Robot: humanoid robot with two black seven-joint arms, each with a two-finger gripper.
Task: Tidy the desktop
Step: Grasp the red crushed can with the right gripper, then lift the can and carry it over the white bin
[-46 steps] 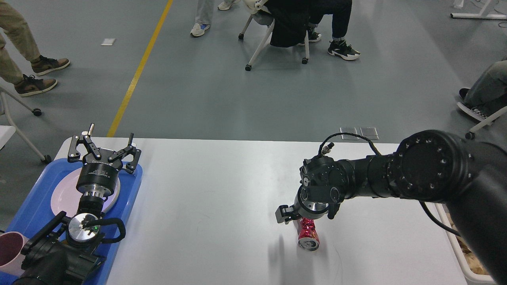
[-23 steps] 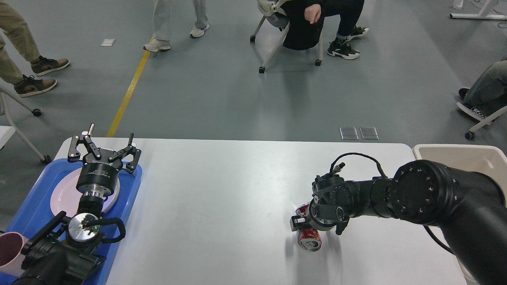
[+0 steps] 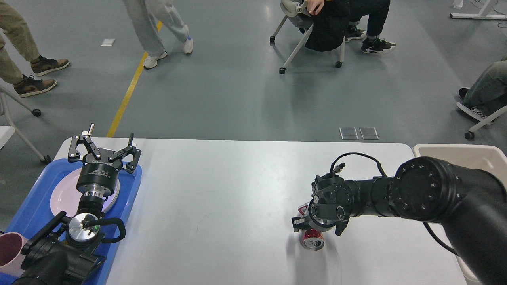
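Since a second ago my right arm has dropped lower and pulled in toward me, so my right gripper [image 3: 308, 225] now sits right down over the red can [image 3: 313, 239]; half a second ago it was nearly in the same spot. The can has shifted a bit to the right. The seated person [image 3: 336, 19] on the wheeled chair has rolled right, and a walker [image 3: 156, 27] has come in at the top left.

Nearest: pink cup [image 3: 10, 249] at the bottom left edge, beside my left arm. The can lies on its side on the desktop [image 3: 222, 198], open end toward me, right of centre, just under my right gripper. The fingers are partly hidden by the wrist, so I can't tell whether they are spread or pinching the can.

Farther left: blue tray [image 3: 130, 190] on the desktop's left end, pink plate [image 3: 63, 194] in it. My left gripper [image 3: 103, 148] hovers over the tray's far end, fingers spread wide, holding nothing, well apart from the can.

Right edge: beige bin [image 3: 455, 152] just beside the desktop. Beyond: grey floor, yellow line [image 3: 130, 85].
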